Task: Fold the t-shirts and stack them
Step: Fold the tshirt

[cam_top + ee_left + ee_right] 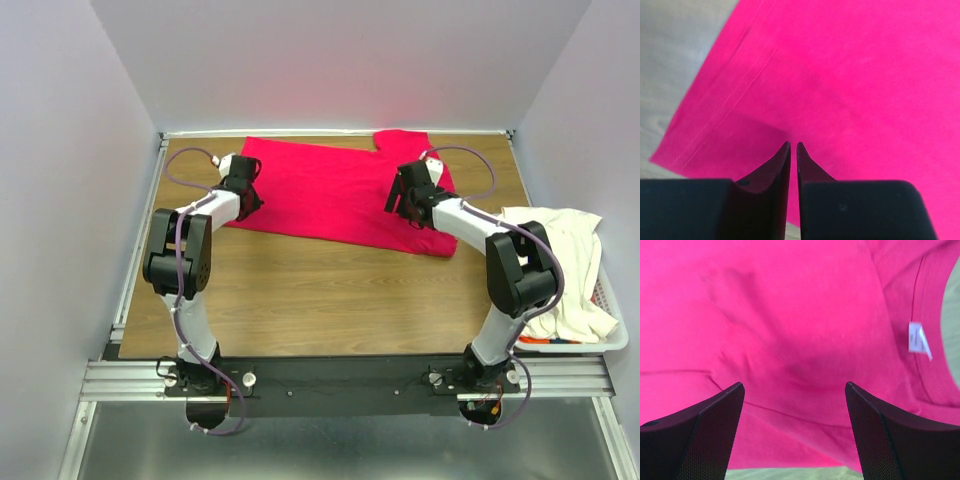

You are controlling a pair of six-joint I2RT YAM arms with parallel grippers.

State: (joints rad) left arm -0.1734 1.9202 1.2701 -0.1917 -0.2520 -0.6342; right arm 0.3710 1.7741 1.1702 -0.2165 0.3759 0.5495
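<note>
The bright crimson cloth t-shirt [330,195] lay flat, faintly creased; above it, left gripper [793,145] stood barely parted, right gripper [794,385] wide apart.

In the top view, the left gripper [245,190] and the right gripper [405,200] each cover a bit of the red shirt [320,190]. The right arm [520,270] hides part of the cream shirt [565,250]. That shirt hides most of the basket [618,340]. Some bright bits [540,341] under it are too small to name. In both wrist views the red shirt runs off the picture's edges. The white tag [918,339] is too blurry to read. The left gripper's tips sit so close together that nobody can tell if they pinch cloth.
</note>
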